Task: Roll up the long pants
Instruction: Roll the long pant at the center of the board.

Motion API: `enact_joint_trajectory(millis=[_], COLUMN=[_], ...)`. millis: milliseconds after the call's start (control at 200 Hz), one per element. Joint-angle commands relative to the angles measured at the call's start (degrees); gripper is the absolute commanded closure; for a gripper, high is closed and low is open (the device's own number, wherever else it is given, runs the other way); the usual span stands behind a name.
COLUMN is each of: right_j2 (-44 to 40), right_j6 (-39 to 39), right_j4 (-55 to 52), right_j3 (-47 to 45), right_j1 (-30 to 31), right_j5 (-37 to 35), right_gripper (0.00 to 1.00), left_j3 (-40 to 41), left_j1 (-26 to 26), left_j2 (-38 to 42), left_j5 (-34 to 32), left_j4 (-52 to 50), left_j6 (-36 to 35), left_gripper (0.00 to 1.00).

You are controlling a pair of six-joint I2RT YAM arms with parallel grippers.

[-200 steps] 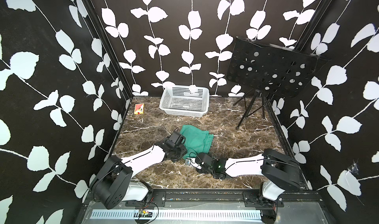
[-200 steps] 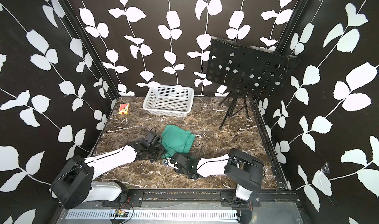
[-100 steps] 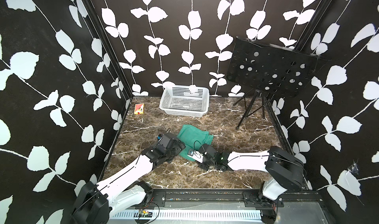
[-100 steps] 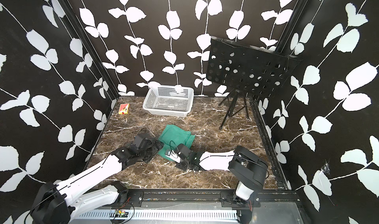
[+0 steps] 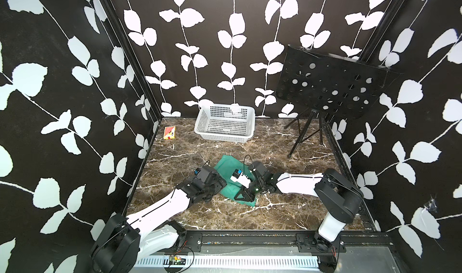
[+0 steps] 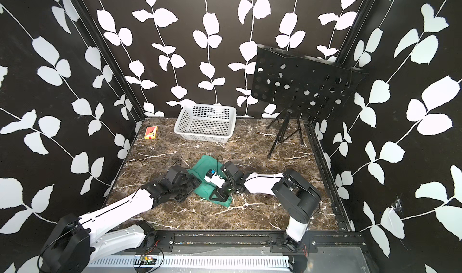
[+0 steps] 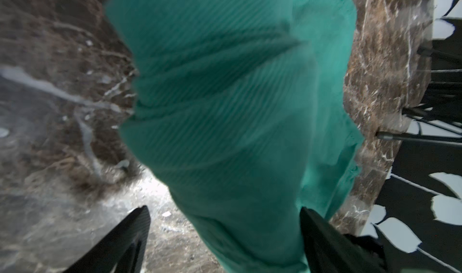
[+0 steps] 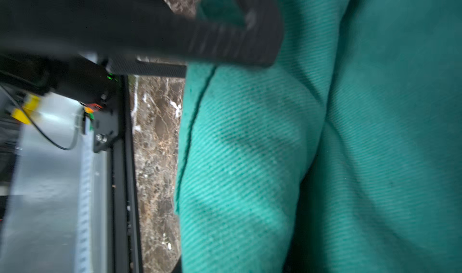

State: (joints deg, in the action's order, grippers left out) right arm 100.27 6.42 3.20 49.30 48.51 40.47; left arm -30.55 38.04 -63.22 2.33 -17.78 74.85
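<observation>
1 long pants (image 5: 225, 166), 1 basket (image 5: 225, 136), 2 hands: left hand (image 7: 224, 209) spread wide astride them; right hand (image 5: 243, 196), grip unclear.

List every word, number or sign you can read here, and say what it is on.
No text can be read.
Small red and yellow box: printed design, too small to read.
Teal-green long pants, white plastic basket: no lettering visible.
</observation>
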Motion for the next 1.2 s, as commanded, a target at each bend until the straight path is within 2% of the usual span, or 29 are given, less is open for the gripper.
enact_joint_trajectory(millis=[0,75,175,250,295,325,405,530,605,705,810,1000,1090,1195], right_j2=[3.26,4.22,4.29,3.21,1.86,0.61,-3.52,-11.47,-15.07,-17.43,-15.51,-8.13,-4.03,-2.45], right_j6=[8.61,10.82,11.06,10.13,9.45,8.97,6.86,0.1,-5.91,-16.05,-23.14,-27.39,-27.55,-26.64], right_j4=[-0.29,0.65,-0.6,-2.68,-3.48,-4.05,-5.23,-6.54,-5.24,-1.47,0.15,3.64,4.62,5.0], right_j3=[0.01,-0.2,0.38,0.9,1.06,1.02,0.72,-0.7,-2.21,-4.77,-4.83,-3.37,-1.99,-1.55], right_j1=[-2.17,-3.36,-4.12,-4.3,-4.23,-4.3,-4.08,-1.24,2.7,10.35,16.21,20.0,20.17,20.16], right_j5=[8.51,9.97,9.96,7.53,5.15,2.34,-4.74,-22.37,-32.85,-47.14,-56.04,-63.43,-65.62,-65.2], right_gripper=[0.89,0.87,0.81,0.71,0.61,0.55,0.47,0.33,0.27,0.25,0.23,0.24,0.32,0.52], left_j3=[0.11,0.03,-1.27,-2.65,-3.33,-3.79,-4.81,-5.93,-5.7,-5.43,-5.42,-5.68,-5.78,-5.84], left_j1=[-0.24,-0.38,-0.68,-0.93,-1.03,-1.08,-1.13,-1.22,-1.24,-1.3,-1.3,-1.34,-1.31,-1.31], left_j2=[-1.63,-3.52,-6.81,-9.29,-10.63,-11.37,-12.96,-14.08,-14.12,-14.06,-13.95,-13.62,-13.52,-13.13], left_j5=[0.2,-0.56,-0.84,-0.57,-0.35,-0.11,0.46,1.42,1.73,2.27,2.44,2.35,2.54,2.53], left_j4=[1.86,2.93,4.05,3.99,4.02,3.99,3.67,1.68,1.44,1.05,0.43,-0.3,-0.46,-0.64], left_j6=[0.98,1.85,1.92,1.78,1.78,1.79,1.75,1.57,2.11,2.62,2.8,2.76,2.67,2.67], left_gripper=[0.22,0.35,0.48,0.57,0.6,0.62,0.65,0.66,0.67,0.67,0.68,0.68,0.68,0.67])
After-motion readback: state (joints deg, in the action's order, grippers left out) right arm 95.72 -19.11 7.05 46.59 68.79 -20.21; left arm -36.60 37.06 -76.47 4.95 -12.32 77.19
